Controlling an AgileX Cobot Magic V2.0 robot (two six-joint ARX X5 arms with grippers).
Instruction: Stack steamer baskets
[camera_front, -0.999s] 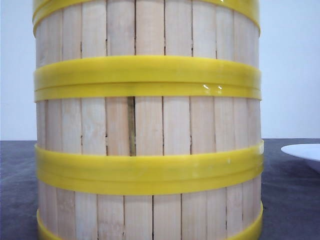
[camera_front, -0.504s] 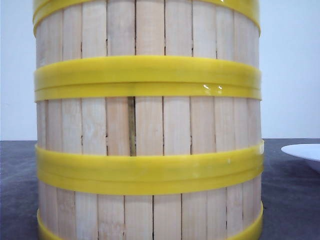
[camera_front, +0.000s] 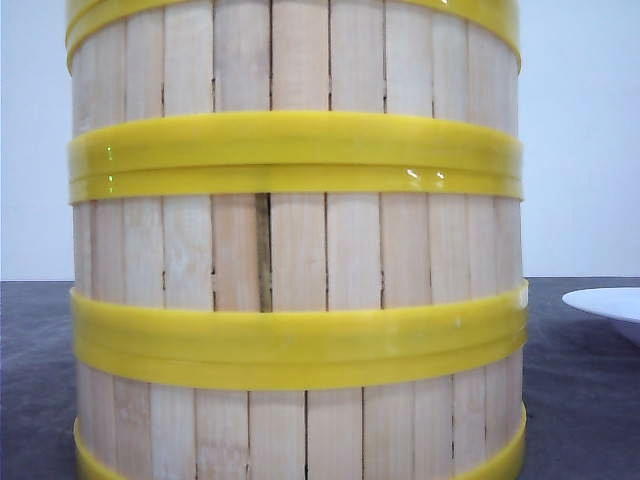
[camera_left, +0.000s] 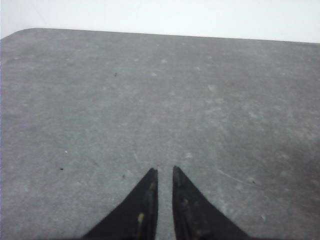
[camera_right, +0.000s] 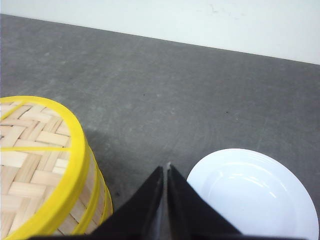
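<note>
My left hand (camera_left: 164, 172) hangs empty, fingers nearly shut, over bare surface (camera_left: 160, 100). My right hand (camera_right: 166, 170) is shut and empty between the stacked steamer baskets (camera_front: 295, 250) and the white plate (camera_right: 252, 192). The baskets look light and stiff; I'd grip the yellow rims. Only the right wrist view shows the woven lid (camera_right: 30, 155) on top.
</note>
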